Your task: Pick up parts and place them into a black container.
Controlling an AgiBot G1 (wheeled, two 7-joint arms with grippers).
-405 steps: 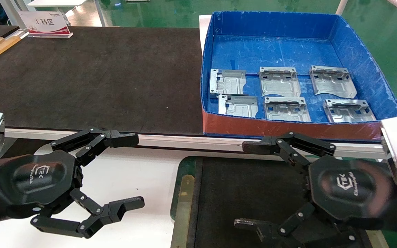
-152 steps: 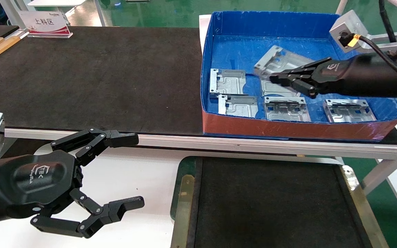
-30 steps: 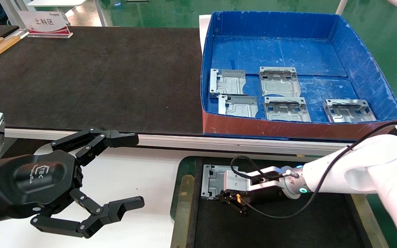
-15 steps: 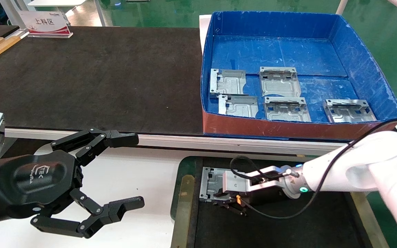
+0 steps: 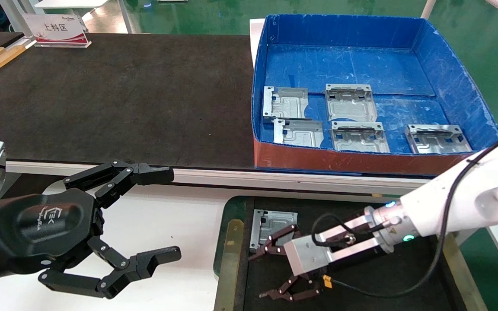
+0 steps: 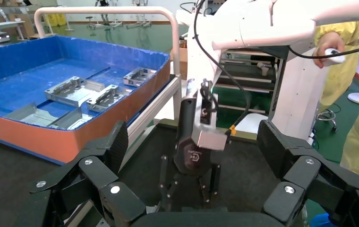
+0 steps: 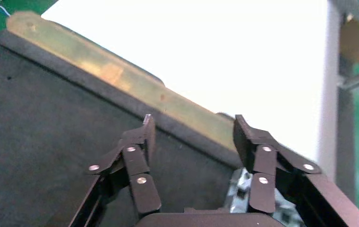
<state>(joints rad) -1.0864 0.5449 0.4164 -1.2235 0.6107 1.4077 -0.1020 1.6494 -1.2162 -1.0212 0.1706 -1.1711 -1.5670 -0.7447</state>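
Note:
One silver part [image 5: 270,224] lies flat in the far left corner of the black container [image 5: 230,255], free of any grip. My right gripper [image 5: 258,276] hovers open just on the near side of it, over the container's mat, with nothing between its fingers. In the right wrist view the right gripper [image 7: 192,126] faces the brass-grey rail [image 7: 97,71], and the part [image 7: 236,194] peeks out beside one finger. Several more parts [image 5: 350,103] lie in the blue box [image 5: 361,162]. My left gripper [image 5: 172,212] is parked open at the lower left.
The blue box with the red front stands on the large black tabletop mat [image 5: 115,99], behind a pale rail [image 5: 231,177]. A sign [image 5: 56,29] stands at the far left. A person in yellow [image 6: 357,94] stands beside the robot in the left wrist view.
My right gripper has let go of the part in the container's far left corner, opened, and drawn back toward the near side. The left arm has not moved.

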